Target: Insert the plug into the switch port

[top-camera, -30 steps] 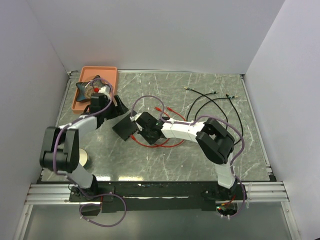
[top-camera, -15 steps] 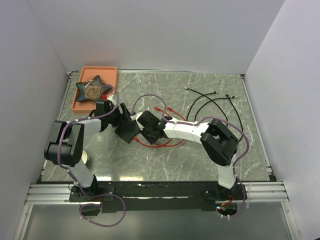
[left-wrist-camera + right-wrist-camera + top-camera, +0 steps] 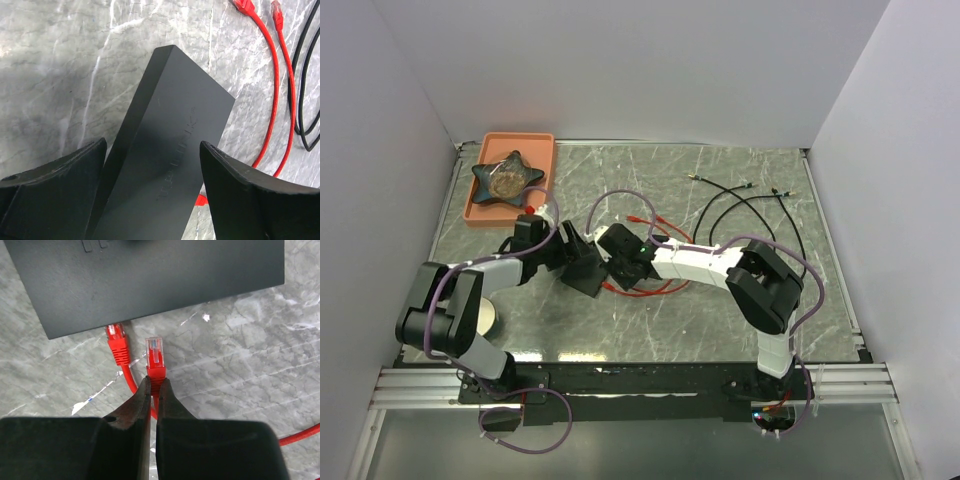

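An orange tray (image 3: 480,205) in the far left corner of the grey marbled worktop (image 3: 720,320) holds a dark star-shaped dish (image 3: 507,176). Right of it, the left hand (image 3: 152,145) is spread wide astride the switch (image 3: 172,115), a flat black box lying left of the worktop's middle. I cannot tell whether its fingers touch the box's sides. Just right of the switch, the right hand (image 3: 154,390) is clamped on the red plug (image 3: 154,357), whose clear tip points at the switch's edge, just short of it. A second red plug (image 3: 116,342) lies beside it, its tip at that edge. Black cables (image 3: 740,205) lie farther right.
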{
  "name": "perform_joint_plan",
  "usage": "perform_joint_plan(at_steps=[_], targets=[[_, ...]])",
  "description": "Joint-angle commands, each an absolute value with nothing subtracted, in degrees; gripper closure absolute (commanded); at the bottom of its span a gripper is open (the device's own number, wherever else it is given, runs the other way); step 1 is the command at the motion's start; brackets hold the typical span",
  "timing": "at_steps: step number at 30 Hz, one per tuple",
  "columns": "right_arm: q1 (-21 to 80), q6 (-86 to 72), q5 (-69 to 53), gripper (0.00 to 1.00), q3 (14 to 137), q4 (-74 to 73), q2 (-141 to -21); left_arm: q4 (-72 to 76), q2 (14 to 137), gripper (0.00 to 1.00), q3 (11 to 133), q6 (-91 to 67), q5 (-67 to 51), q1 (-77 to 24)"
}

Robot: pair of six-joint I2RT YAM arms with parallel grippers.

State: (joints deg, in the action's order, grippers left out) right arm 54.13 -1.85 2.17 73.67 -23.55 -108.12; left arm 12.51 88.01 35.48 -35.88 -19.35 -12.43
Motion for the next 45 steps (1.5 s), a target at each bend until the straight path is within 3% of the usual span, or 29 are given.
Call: perform_joint_plan(at_steps=[1, 17, 45], targets=[[54.58, -1.06, 4.65, 1.0, 72.25, -21.8, -105.73, 13.97, 86.22, 0.18, 33.93, -37.0, -16.09, -12.39], [54.58, -0.97, 4.13, 1.0, 72.77, -18.19, -108.19, 19.86, 82.88, 0.17, 25.23, -40.43, -16.53, -12.39], [55.2, -2.55, 5.54, 1.0, 76.2, -15.82, -111.71, 20.48, 85.08, 0.18, 25.84, -39.02, -18.46, -12.39]])
